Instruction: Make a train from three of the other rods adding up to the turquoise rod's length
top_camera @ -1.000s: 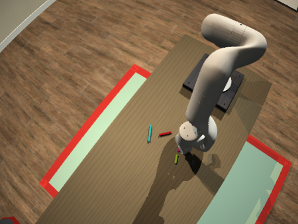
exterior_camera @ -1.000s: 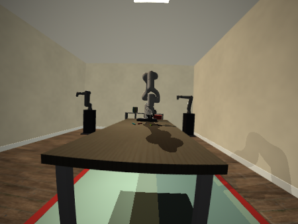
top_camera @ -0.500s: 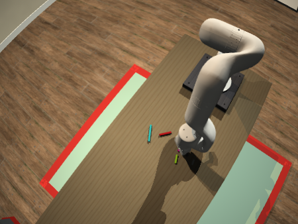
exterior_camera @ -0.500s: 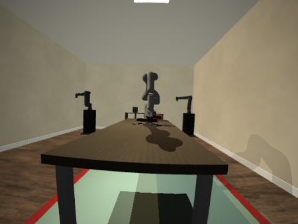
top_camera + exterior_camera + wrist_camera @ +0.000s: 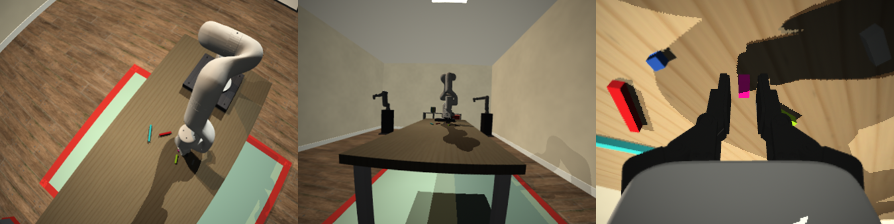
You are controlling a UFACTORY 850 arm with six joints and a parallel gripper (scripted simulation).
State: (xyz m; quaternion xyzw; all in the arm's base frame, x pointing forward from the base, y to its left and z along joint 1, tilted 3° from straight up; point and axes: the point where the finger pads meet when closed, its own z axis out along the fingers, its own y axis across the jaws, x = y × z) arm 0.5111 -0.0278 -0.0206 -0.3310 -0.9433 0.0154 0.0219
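Observation:
In the wrist view a short magenta rod [image 5: 744, 85] lies flat on the table, between my fingertips. My gripper [image 5: 743, 87] is partly open with nothing gripped between the fingers, low over the table. A lime rod [image 5: 791, 116] lies to the right, partly hidden behind my right finger. A blue rod [image 5: 657, 60], a red rod [image 5: 625, 105] and the turquoise rod [image 5: 621, 146] lie to the left. In the top view the turquoise rod [image 5: 149, 133], red rod [image 5: 165, 133] and lime rod [image 5: 176, 159] show beside my gripper [image 5: 180, 150].
A grey rod [image 5: 875, 44] lies in shadow at the far right of the wrist view. The arm's dark base plate [image 5: 213, 81] sits at the back of the table. The arm casts a broad shadow over the table around the lime rod.

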